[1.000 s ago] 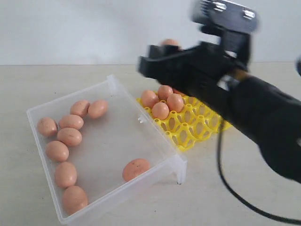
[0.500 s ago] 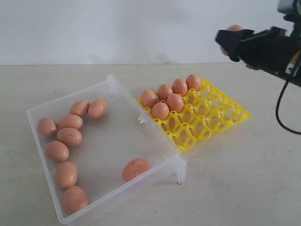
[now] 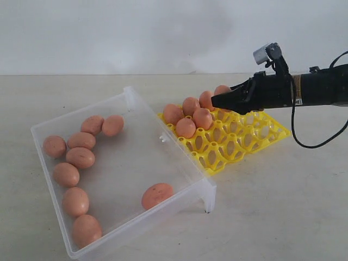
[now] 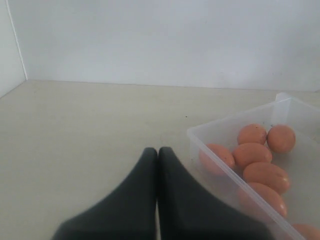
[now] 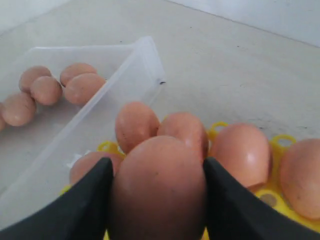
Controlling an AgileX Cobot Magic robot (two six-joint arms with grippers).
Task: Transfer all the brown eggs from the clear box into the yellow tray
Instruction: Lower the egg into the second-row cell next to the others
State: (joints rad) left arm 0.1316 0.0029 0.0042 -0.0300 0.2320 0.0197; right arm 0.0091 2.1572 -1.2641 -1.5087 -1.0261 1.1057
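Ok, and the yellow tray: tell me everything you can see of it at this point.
The yellow tray is a bright yellow, plastic-looking lattice of round cups with raised pegs, flat on the table. Six brown eggs sit in cups along its far side, four in one row, two in the next; the rest are empty. It lies close beside the clear box; contact cannot be told. The right gripper, shut on another brown egg, hovers above it.

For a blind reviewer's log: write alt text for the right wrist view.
The right gripper clamps a brown egg between its two dark fingers, over the yellow tray where other eggs sit. Beyond it, the clear box holds several more eggs.
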